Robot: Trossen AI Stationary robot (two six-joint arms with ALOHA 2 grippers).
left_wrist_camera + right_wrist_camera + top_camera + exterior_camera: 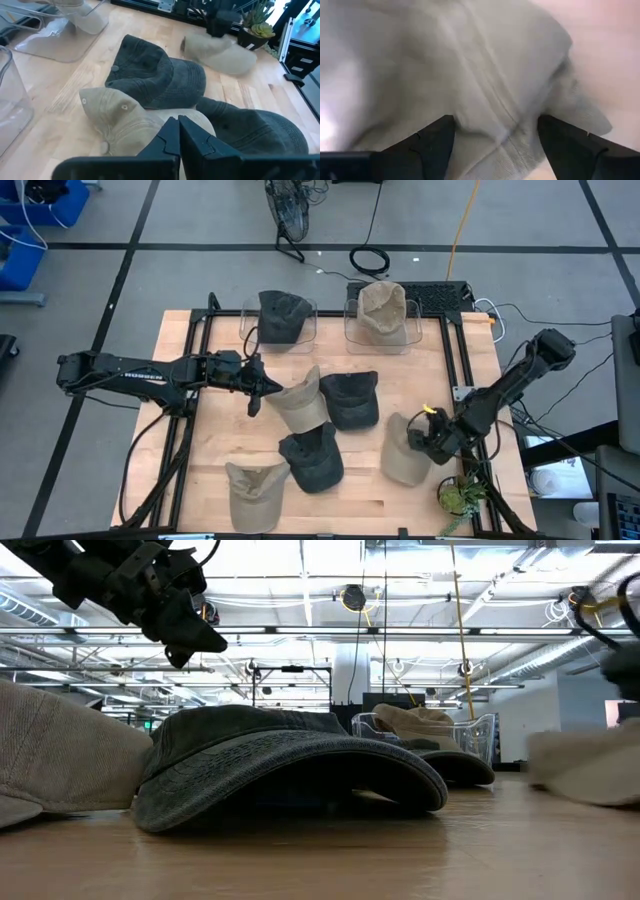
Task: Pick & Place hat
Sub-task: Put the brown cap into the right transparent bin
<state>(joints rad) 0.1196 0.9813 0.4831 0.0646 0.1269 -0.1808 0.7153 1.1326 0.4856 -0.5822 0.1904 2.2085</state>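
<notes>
A potted plant (459,496) sits at the table's (440,380) corner — a fan (287,210) stands on the floor beyond.

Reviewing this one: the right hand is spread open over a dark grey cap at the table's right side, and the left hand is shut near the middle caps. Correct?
Not quite. The right hand is spread open over a beige fabric cap, not a dark grey one; the right wrist view shows it. The left hand is shut near the middle caps.

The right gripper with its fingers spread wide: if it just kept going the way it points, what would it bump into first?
Most likely the tan hat right in front of it. The right gripper stands open, its fingers on either side of the cloth, very close; whether they already touch it I cannot tell.
</notes>
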